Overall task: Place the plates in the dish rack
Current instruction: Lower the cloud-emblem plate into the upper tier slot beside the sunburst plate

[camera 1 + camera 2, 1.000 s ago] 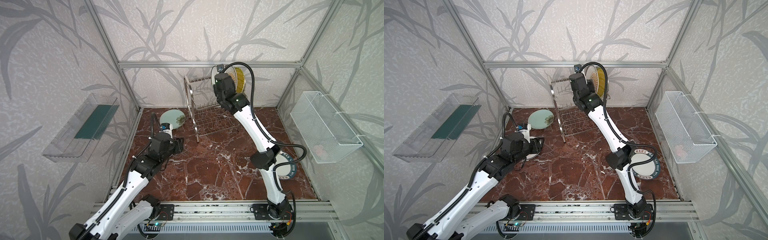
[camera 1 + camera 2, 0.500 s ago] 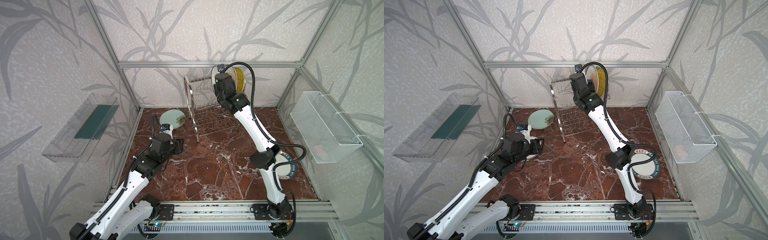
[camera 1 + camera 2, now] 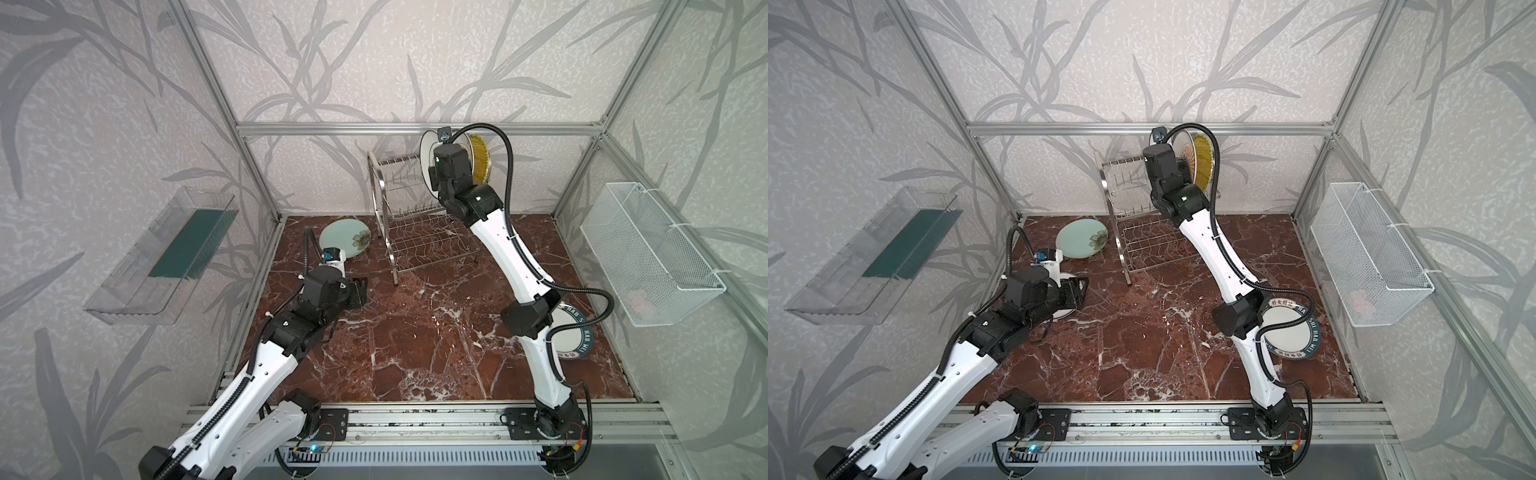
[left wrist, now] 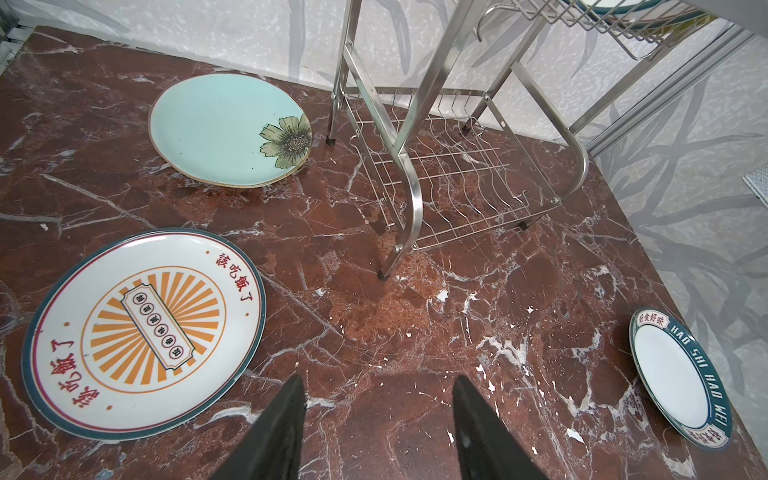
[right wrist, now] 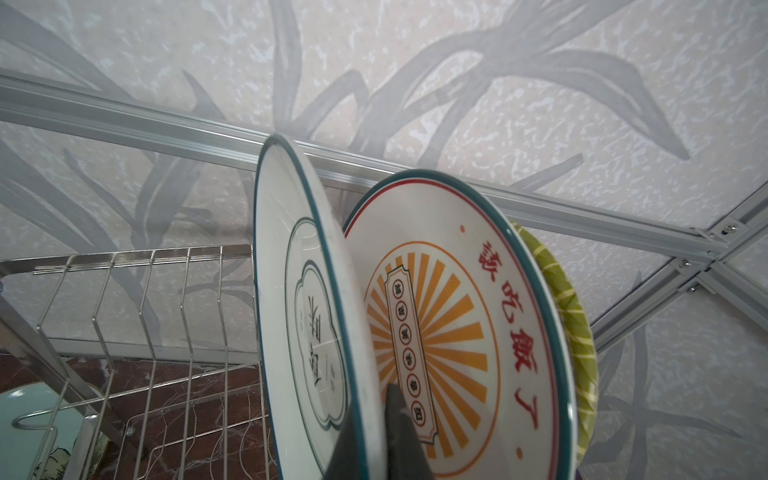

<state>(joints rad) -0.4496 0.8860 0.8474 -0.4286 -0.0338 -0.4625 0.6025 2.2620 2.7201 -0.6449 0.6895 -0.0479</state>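
The dish rack (image 3: pixel 419 232) (image 4: pixel 449 174) stands at the back of the marble floor. My right gripper (image 5: pixel 371 399) is shut on the rim of the white quatrefoil plate (image 5: pixel 299 311), held on edge at the rack's upper tier. Beside it stand a sunburst plate (image 5: pixel 449 332) and the yellow ribbed plate (image 5: pixel 577 332). My left gripper (image 4: pixel 378 382) (image 3: pixel 357 293) hovers open and holds nothing, well above bare floor. Another sunburst plate (image 4: pixel 141 332) lies flat close beside it. The mint flower plate (image 3: pixel 343 239) lies by the rack's left leg. The teal lettered plate (image 3: pixel 1291 332) lies at the right, partly under my right arm.
A white mesh basket (image 3: pixel 648 253) hangs on the right wall and a clear plastic tray (image 3: pixel 166 257) on the left wall. The rack's lower tier (image 4: pixel 457 195) holds no plates. Aluminium frame bars run along the floor's edges.
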